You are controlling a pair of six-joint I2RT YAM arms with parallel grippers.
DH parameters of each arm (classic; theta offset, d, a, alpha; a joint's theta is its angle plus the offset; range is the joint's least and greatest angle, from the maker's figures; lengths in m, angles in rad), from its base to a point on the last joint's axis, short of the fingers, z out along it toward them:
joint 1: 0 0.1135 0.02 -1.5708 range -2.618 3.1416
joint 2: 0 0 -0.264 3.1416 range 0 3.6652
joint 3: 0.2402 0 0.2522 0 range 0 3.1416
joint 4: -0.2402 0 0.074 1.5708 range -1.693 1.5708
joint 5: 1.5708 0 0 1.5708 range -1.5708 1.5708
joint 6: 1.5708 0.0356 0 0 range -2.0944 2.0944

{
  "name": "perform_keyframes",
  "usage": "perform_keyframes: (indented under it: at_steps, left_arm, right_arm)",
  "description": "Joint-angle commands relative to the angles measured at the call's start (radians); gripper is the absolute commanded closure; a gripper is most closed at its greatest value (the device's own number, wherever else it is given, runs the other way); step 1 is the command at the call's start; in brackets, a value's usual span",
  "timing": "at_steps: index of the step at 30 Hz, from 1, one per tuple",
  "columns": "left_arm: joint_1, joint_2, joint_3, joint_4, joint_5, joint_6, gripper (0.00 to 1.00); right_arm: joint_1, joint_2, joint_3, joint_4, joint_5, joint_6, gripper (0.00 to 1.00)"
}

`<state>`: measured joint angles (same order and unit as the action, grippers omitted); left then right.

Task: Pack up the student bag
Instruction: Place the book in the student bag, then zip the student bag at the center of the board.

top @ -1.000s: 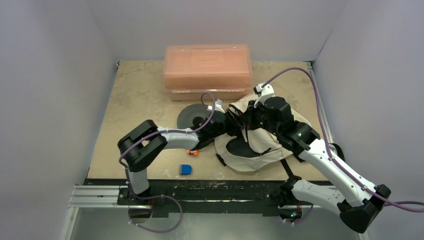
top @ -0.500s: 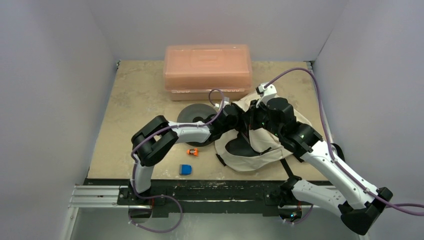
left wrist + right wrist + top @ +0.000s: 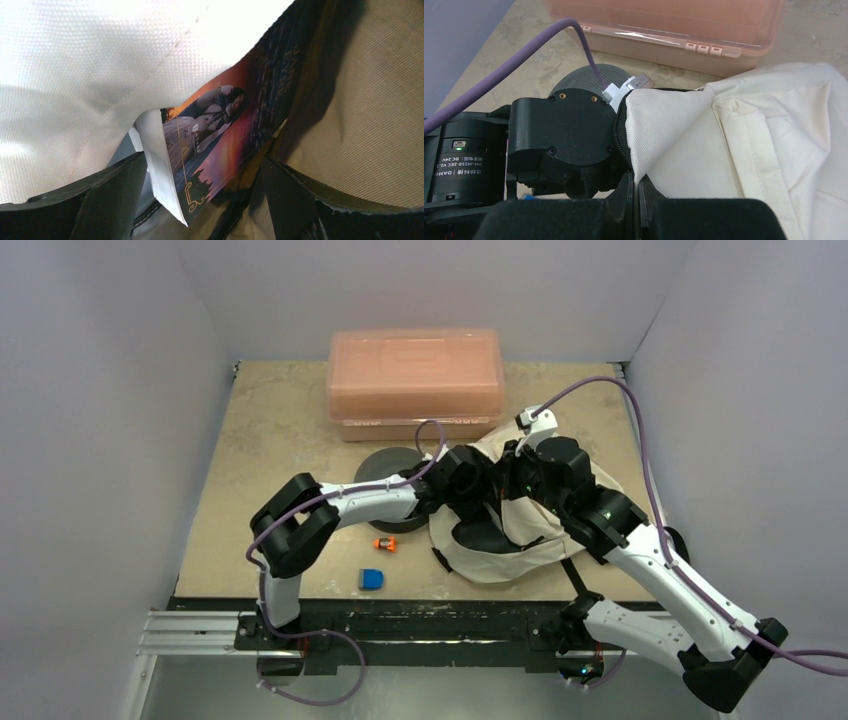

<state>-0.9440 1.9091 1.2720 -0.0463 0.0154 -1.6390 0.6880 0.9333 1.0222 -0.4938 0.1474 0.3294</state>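
On the surface [image 3: 260, 450] left of the student bag [image 3: 510, 545], a small blue block [image 3: 371, 579] and an orange piece [image 3: 385, 544] lie loose, likely yours to pack next. Your left claw [image 3: 200, 197] is inside the bag's mouth, spread wide around a book [image 3: 220, 130] that looks released there. Your right claw [image 3: 636, 187] pinches the rim tight, holding the opening up so things slide in.

On the bench [image 3: 260, 460], the box [image 3: 415, 380] sits at 12 o'clock. The disc [image 3: 385, 468] lies at the box's 6 o'clock, and the student bag [image 3: 520, 530] lies beside the disc at 3 o'clock, with a book [image 3: 215, 135] in it. A small peg [image 3: 384, 544] and a small block [image 3: 371, 579] lie at the disc's 6 o'clock.
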Motion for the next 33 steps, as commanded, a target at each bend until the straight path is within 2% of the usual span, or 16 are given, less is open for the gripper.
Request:
perform_keyframes:
  at_steps: [1, 7, 10, 14, 17, 22, 26, 28, 31, 33]
  left_arm:
    - [-0.004, -0.064, 0.038, -0.036, 0.069, 0.018, 0.16]
    - [-0.005, -0.124, 0.024, -0.084, 0.081, 0.142, 0.18]
    - [-0.004, -0.18, -0.001, -0.117, 0.07, 0.261, 0.21]
    - [-0.006, -0.33, -0.133, -0.107, -0.034, 0.427, 0.2]
    - [-0.006, -0.455, -0.259, -0.041, -0.071, 0.517, 0.2]
    - [-0.006, -0.638, -0.445, 0.147, -0.001, 0.728, 0.24]
    - [-0.006, -0.786, -0.551, 0.163, -0.008, 0.934, 0.25]
    - [-0.004, -0.877, -0.591, 0.177, -0.039, 0.999, 0.24]
    - [-0.004, -0.964, -0.616, 0.175, -0.079, 1.081, 0.24]
    - [-0.004, -0.994, -0.624, 0.175, -0.088, 1.13, 0.24]
  right_arm:
    - [0.004, -0.027, 0.015, 0.052, 0.024, -0.009, 1.0]
    - [0.004, -0.021, 0.014, 0.044, 0.033, -0.009, 1.0]
    - [0.004, -0.016, 0.013, 0.034, 0.041, -0.007, 1.0]
    - [0.004, -0.027, 0.003, 0.019, 0.073, -0.003, 1.0]
    - [0.003, -0.059, -0.022, 0.024, 0.101, 0.004, 1.0]
    - [0.004, -0.098, -0.074, 0.028, 0.157, 0.035, 1.0]
    - [0.004, -0.067, -0.117, 0.053, 0.034, 0.032, 1.0]
    - [0.005, -0.026, -0.14, 0.076, -0.106, 0.039, 0.9]
    - [0.007, 0.059, -0.173, 0.134, -0.379, 0.041, 0.69]
    - [0.017, 0.115, -0.183, 0.153, -0.492, 0.047, 0.57]
